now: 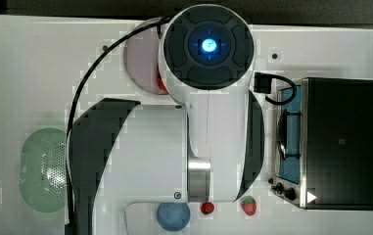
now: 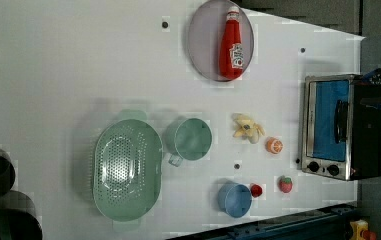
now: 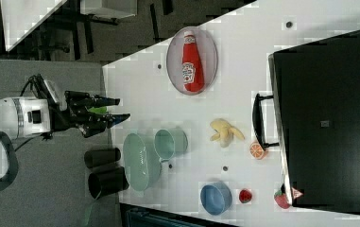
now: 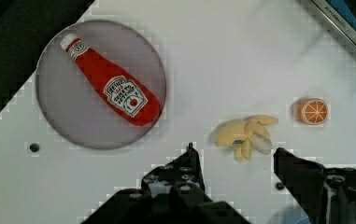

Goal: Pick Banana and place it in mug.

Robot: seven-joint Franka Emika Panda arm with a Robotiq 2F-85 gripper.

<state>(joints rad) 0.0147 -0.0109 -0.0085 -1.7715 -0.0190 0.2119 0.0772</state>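
- Your table (image 2: 78,75) carries the mug (image 2: 192,139) at the left view's centre, beside the perforated dish (image 2: 127,170).
- Your gripper (image 4: 234,156) stands wide and empty.
- Your banana (image 4: 244,135) lies loose right of centre in the left view, between mug and orange slice (image 2: 274,145).

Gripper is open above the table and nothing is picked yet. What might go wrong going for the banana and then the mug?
1. The banana is lumpy, with splayed peel flaps; the open gripper may pinch only a flap and drop it.
2. The orange slice lies close beside the banana, so a finger may nudge it.
3. The mug sits right against the green strainer, so a slightly off release could land the banana there.
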